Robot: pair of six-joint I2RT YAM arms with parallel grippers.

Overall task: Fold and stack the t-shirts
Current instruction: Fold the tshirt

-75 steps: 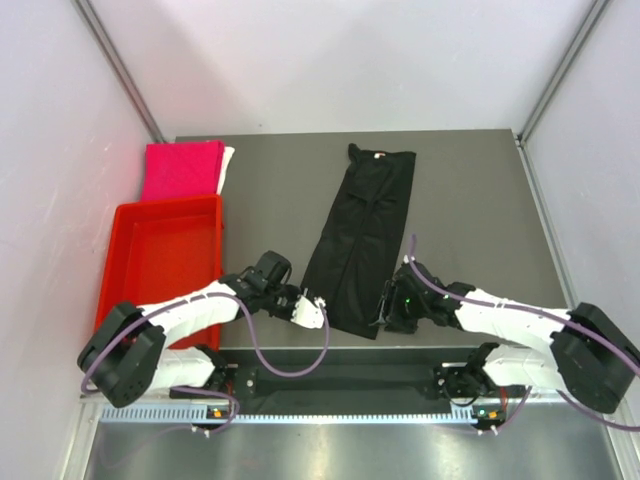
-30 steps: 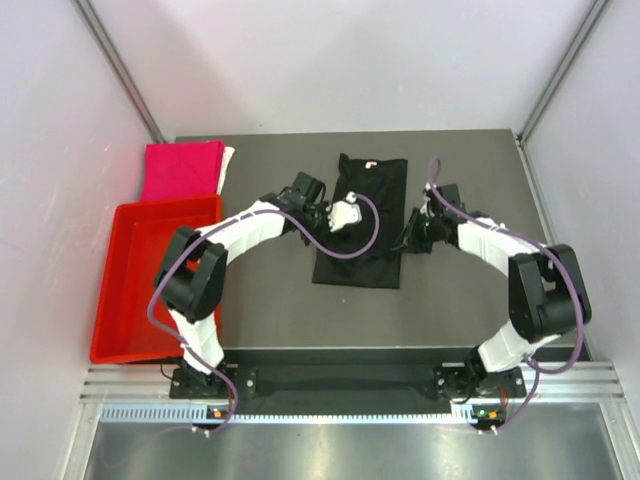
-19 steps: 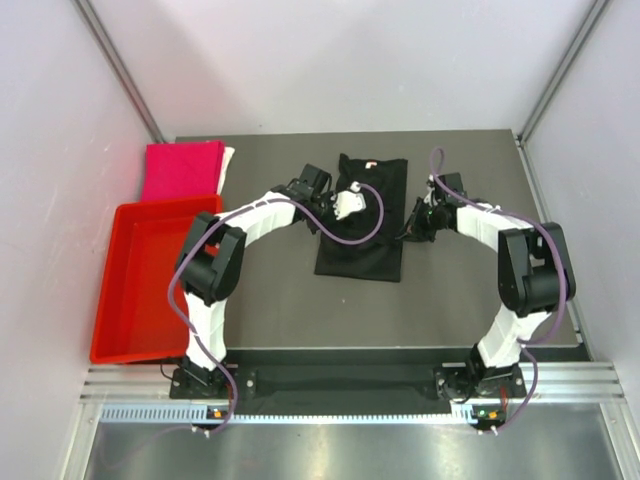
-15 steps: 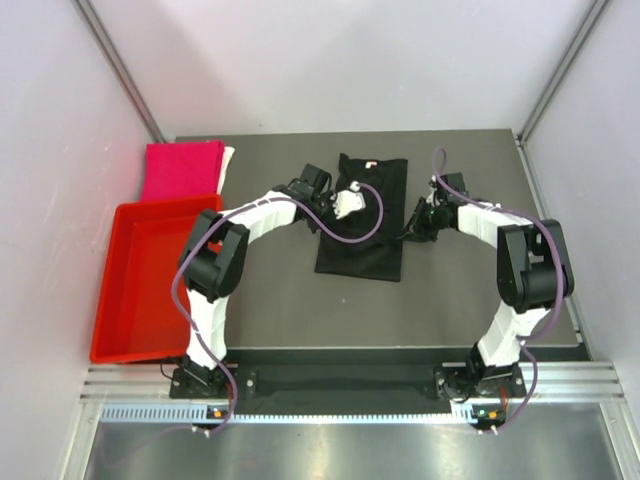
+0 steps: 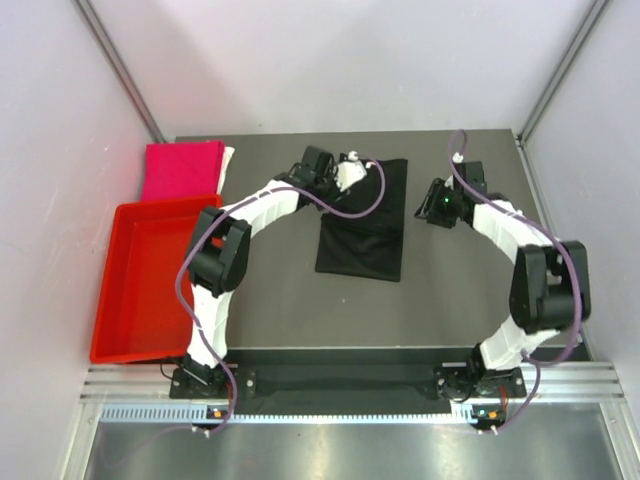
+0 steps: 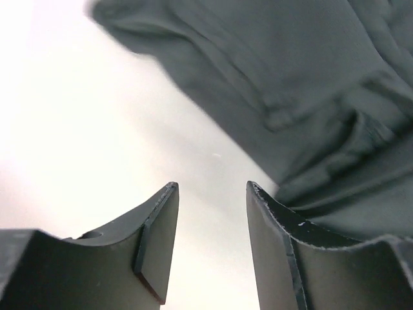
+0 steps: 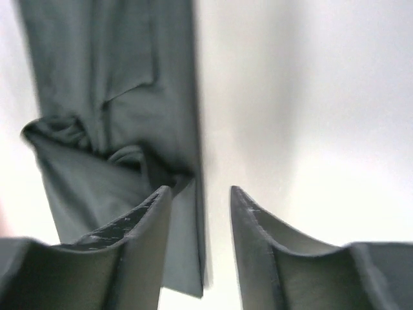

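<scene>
The black t-shirt (image 5: 360, 228) lies with its near end folded up, at the middle of the table. My left gripper (image 5: 347, 172) hovers by its left edge, open and empty. In the left wrist view the black t-shirt (image 6: 310, 84) fills the upper right, beyond the left gripper (image 6: 211, 186). My right gripper (image 5: 436, 206) hangs just right of the shirt, open. In the right wrist view the black t-shirt (image 7: 110, 84) lies to the left, its edge running below the right gripper (image 7: 200, 190), not pinched. The folded pink t-shirt (image 5: 182, 170) rests at the far left with a white edge (image 5: 228, 163) beside it.
A red plastic tray (image 5: 118, 290) stands along the left side, just in front of the pink shirt. Purple cables loop from both arms over the table. Grey walls close in on the left and right.
Both grippers carried the shirt's near end up to its middle, then opened and let go. The left gripper moved toward the far edge; the right did too, and a little to the right.
</scene>
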